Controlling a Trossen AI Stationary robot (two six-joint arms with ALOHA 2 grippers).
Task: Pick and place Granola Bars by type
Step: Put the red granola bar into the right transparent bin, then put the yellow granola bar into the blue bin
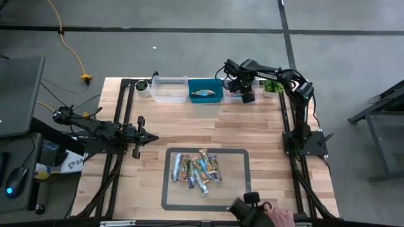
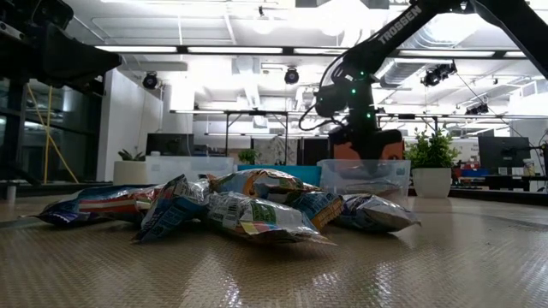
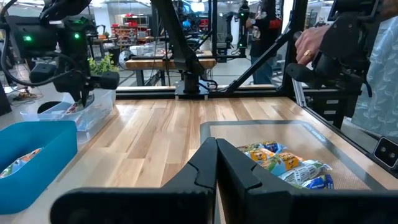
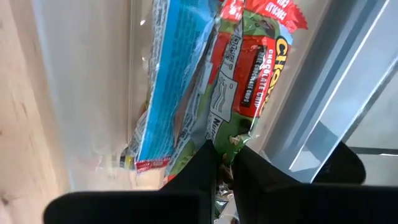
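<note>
red-wrapped bar hangs over the far clear bin

the right gripper [image 4: 225, 163] pinches a red-wrapped granola bar [image 4: 252, 68] by one end, its long axis running straight out from the fingertips, above the clear bin [image 1: 235, 89]. the left gripper [image 1: 151, 137] waits shut beside the pile [image 1: 197, 170].

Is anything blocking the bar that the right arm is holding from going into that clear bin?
Nothing visible does. The right end effector is shut on a red and green granola bar directly over the clear bin at the table's far edge, where other bars already lie.
</note>
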